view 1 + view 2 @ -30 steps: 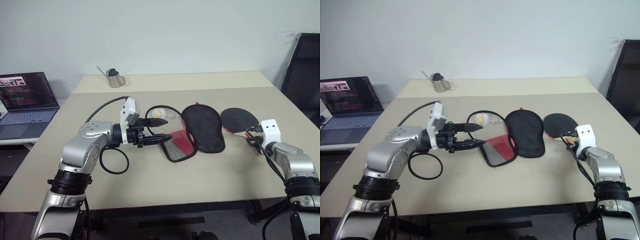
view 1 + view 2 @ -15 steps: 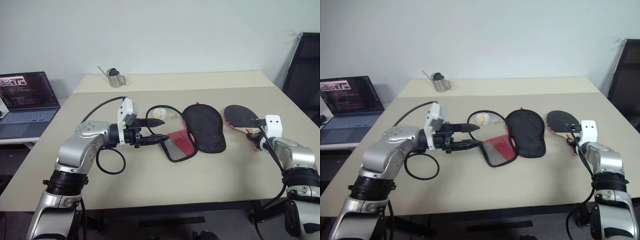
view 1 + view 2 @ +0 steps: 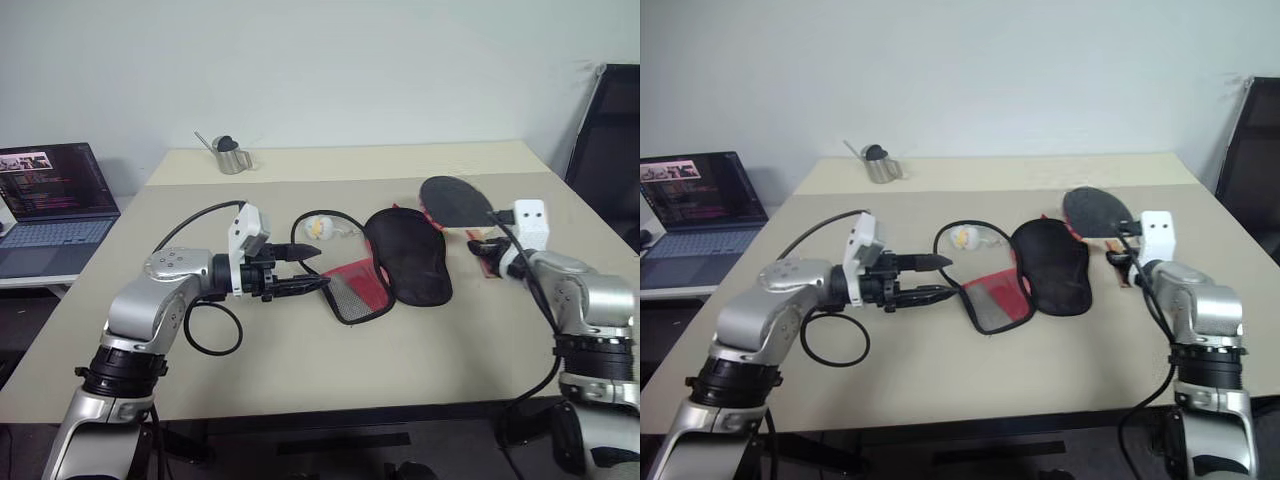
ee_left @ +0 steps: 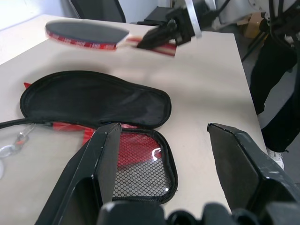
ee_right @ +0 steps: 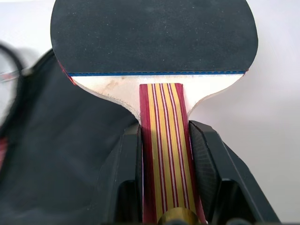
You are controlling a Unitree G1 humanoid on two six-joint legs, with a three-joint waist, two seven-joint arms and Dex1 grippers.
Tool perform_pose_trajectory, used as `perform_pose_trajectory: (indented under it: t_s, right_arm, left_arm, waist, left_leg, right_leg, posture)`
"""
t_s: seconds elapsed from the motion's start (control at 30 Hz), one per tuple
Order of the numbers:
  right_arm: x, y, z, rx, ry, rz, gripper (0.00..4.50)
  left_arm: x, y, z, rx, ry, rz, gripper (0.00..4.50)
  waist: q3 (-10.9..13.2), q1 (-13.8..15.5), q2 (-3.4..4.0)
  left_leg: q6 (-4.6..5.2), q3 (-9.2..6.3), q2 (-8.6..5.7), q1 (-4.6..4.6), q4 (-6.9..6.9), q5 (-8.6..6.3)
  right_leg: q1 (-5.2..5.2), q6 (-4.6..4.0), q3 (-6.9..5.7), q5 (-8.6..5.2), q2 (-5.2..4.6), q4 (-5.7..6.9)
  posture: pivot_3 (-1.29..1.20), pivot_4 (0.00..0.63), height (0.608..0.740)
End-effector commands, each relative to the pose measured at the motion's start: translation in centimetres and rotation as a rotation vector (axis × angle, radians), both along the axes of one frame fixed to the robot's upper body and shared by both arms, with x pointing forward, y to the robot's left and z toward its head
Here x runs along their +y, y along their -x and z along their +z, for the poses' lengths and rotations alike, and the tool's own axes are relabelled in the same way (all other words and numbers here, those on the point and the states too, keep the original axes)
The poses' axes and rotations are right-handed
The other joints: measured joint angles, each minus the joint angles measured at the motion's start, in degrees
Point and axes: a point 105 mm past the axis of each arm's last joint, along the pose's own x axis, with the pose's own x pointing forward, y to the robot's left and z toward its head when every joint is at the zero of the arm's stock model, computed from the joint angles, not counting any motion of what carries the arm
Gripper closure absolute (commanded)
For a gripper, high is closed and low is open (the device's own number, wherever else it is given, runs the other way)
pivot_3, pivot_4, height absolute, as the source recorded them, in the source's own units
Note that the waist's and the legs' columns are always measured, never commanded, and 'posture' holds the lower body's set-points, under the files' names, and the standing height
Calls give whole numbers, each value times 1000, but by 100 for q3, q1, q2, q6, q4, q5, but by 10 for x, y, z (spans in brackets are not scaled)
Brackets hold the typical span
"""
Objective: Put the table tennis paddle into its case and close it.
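Note:
The table tennis paddle (image 3: 455,199) hangs above the table just right of the case, black face up. My right gripper (image 3: 486,250) is shut on its striped wooden handle (image 5: 163,123), one finger (image 5: 129,154) pressed to each side. The case (image 3: 407,254) lies unzipped mid-table. Its black half is spread flat, and its red and mesh flap (image 3: 351,290) is folded out toward my left gripper. My left gripper (image 3: 312,266) is open and level, pointing at that flap with nothing between its fingers (image 4: 108,140). Its lower fingertip is at the flap's edge; I cannot tell if it touches.
An open laptop (image 3: 50,205) sits on a side desk at far left. A small metal pitcher (image 3: 232,157) stands at the table's back. A small white and yellow item (image 3: 318,227) lies within the rim of the case's left flap, at the back. A black cable loop (image 3: 212,328) hangs by my left arm; a black chair (image 3: 608,150) stands at right.
My right gripper has lifted the paddle off the table and carried it up and left, to the case's right edge. My left gripper has stayed open but drawn back a little to the left.

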Motion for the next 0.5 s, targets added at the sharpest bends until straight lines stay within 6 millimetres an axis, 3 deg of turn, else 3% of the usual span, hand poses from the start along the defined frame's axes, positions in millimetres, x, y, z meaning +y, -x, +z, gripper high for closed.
perform_pose_trajectory:
  t_s: [0.03, 0.5]
  right_arm:
    - [19, -2, 24, -73, -5, 17, 3410]
    - [78, -10, 2, -14, -50, 81, 3410]
  left_arm:
    - [4, 4, 15, -68, 10, 7, 1290]
    - [5, 5, 14, -77, 10, 23, 1290]
  waist:
    - [0, 2, 0]
    - [1, -2, 3]
  left_leg:
    - [-1, 0, 0, 0, 0, 0]
    - [-2, -1, -1, -1, -2, 1]
  right_leg:
    - [0, 0, 0, 0, 0, 0]
    - [-8, 0, 2, 0, 0, 3]
  posture:
    - [0, 150, 740]
    - [0, 150, 740]
